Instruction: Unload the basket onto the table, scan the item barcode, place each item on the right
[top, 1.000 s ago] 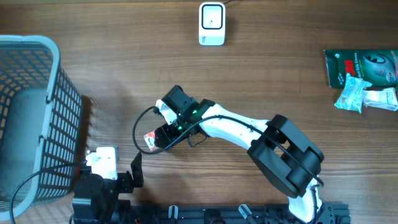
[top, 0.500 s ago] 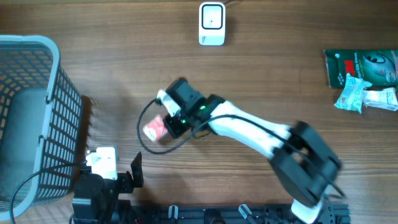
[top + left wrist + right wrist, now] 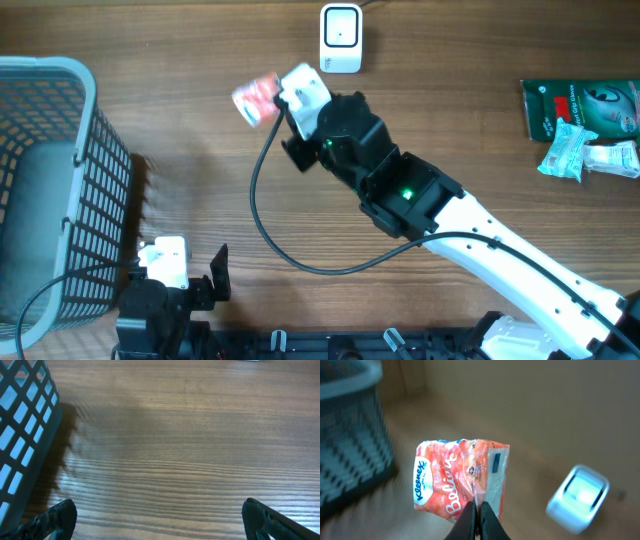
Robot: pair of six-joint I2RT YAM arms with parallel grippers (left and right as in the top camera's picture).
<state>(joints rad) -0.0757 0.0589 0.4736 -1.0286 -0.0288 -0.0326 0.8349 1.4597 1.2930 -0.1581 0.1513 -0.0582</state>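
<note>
Now, basket (image 3: 50, 180): grey-blue mesh, standing at the table's far left edge.
Left gripper (image 3: 160, 517): low by the near edge, just right of the basket; fingers spread wide apart, nothing between them.
Tissue pack (image 3: 462, 482): orange-pink Kleenex packet, blurred from overhead, pinched at its lower edge, just left of the scanner.
Right gripper (image 3: 477, 519): fingers pressed together on the tissue pack's wrapper.
Scanner (image 3: 341, 38): small white unit at the table's far edge.
Packets (image 3: 585, 125): green and pale blue, far right, overlapping.
</note>
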